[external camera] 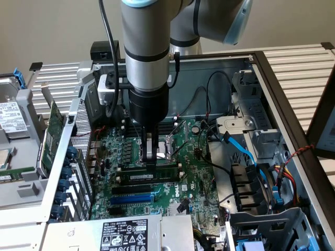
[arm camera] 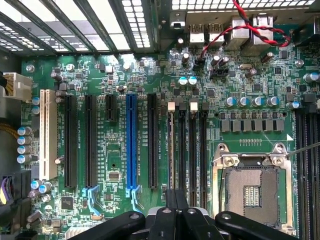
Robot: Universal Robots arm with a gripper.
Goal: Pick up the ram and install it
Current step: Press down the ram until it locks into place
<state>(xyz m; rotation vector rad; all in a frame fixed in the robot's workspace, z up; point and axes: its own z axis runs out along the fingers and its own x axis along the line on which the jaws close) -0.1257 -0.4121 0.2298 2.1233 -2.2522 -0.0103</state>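
The arm stands over the open computer case point(external camera: 272, 78), with the hand point(external camera: 150, 163) lowered to the motherboard point(external camera: 193, 172). The fingers are closed together, tips pressing down on the top edge of the ram point(external camera: 152, 177). They grip nothing; they bear on the stick from above.

The ram lies edge-up along one of the memory slots, beside the processor socket point(external camera: 170, 146). In the wrist view it appears as a thin strip point(arm camera: 172, 150) in the memory slot on the card-slot side, with the hand point(arm camera: 176, 200) directly above its end. The neighbouring memory slots point(arm camera: 198, 150) look unoccupied.

Progress, as judged from the scene: the pick-up is finished and the stick is placed in its slot. What remains uncertain is full seating. The slot's end latches cannot be read as locked or unlocked, and the stick's height against the slot is not clear enough to confirm it is pushed home. The work appears to be at the pressing-in stage.

The blue expansion slot point(arm camera: 131, 145) and the wider green card point(external camera: 49, 138) outside the case wall take no part.
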